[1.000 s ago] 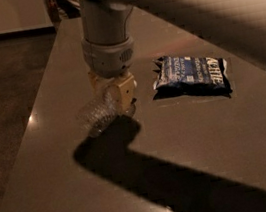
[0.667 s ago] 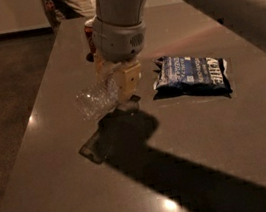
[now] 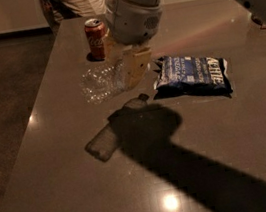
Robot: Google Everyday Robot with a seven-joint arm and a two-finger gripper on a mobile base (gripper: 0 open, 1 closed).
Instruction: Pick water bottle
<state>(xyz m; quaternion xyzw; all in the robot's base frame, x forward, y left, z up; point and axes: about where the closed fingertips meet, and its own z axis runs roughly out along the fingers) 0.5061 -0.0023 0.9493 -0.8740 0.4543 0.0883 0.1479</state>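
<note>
The water bottle (image 3: 97, 85) is clear crinkled plastic and lies sideways in the air, held above the table with its shadow on the surface below it. My gripper (image 3: 127, 71) hangs from the arm at top centre and is shut on the bottle's right end. The cap end is hidden behind the tan fingers (image 3: 136, 66).
A red soda can (image 3: 94, 32) stands upright just behind the gripper. A blue chip bag (image 3: 193, 73) lies to the right of it. The grey table (image 3: 77, 198) has its left edge running diagonally. A person (image 3: 75, 1) stands at the far end.
The gripper has risen and moved up the picture with the bottle in it. The bottle's shadow has parted from it, and the red can has come into view.
</note>
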